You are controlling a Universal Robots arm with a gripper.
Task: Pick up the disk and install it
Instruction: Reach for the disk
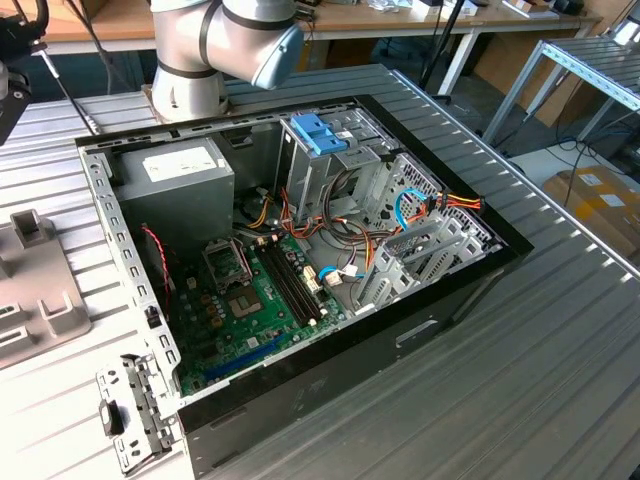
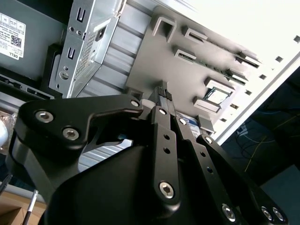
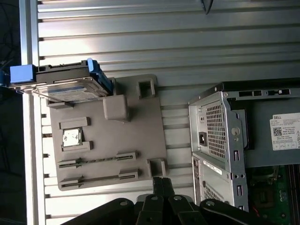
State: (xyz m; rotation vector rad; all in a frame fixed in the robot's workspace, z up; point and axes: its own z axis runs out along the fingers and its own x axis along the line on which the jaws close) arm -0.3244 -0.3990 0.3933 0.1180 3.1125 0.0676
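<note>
The disk [image 3: 65, 83], a flat silver drive with blue side rails and a pale label, lies on one end of a grey fixture plate [image 3: 136, 126] on the ribbed metal table. My gripper [image 3: 162, 182] hovers over the plate's opposite edge, well apart from the disk. Its black fingers [image 2: 163, 93] are pressed together, shut on nothing. In the exterior view the same plate [image 1: 40, 300] lies at the exterior view's left, beside the open computer case [image 1: 400, 330].
Inside the case stand a metal drive cage with a light-blue plastic top [image 1: 318, 132], a grey power supply box [image 1: 185, 170], a green motherboard [image 1: 250, 310] and loose cables. The arm's base [image 1: 190, 80] stands behind the case. The case's rear panel [image 3: 215, 136] lies close to the plate.
</note>
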